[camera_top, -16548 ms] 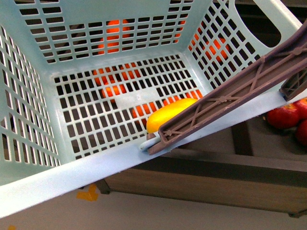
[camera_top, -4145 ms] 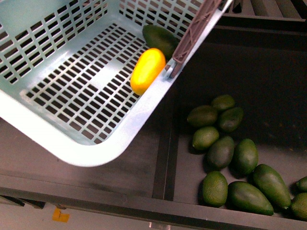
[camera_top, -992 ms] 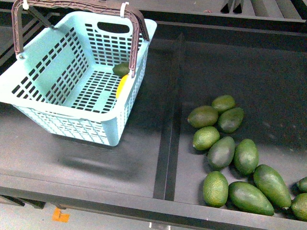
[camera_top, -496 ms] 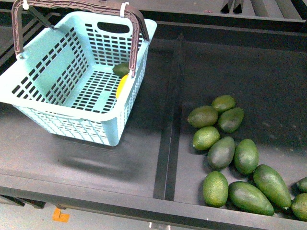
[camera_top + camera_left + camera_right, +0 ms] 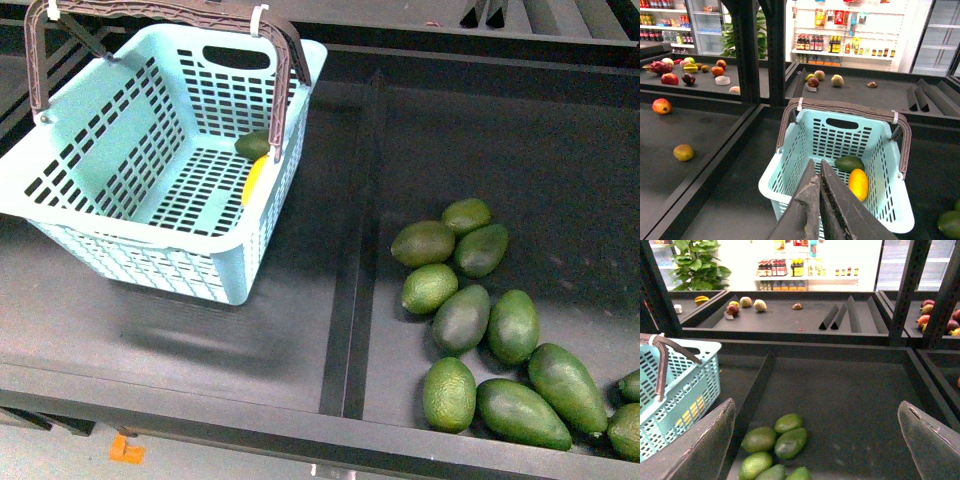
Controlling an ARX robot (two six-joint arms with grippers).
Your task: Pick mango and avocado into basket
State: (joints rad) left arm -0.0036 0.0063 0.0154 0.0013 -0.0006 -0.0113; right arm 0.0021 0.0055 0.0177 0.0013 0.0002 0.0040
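Front view shows the basket (image 5: 150, 160) at ten o'clock on the dark shelf (image 5: 300, 330), with the mango (image 5: 254, 179) and the avocado (image 5: 253, 145) touching inside it. Left wrist view: the left gripper (image 5: 818, 172) is clenched and empty above the basket. Right wrist view: the right gripper (image 5: 815, 425) is released wide over loose avocados (image 5: 777, 440).

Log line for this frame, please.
mango and avocado in basket | basket on shelf, handle up | left gripper shut, empty | right gripper open, empty
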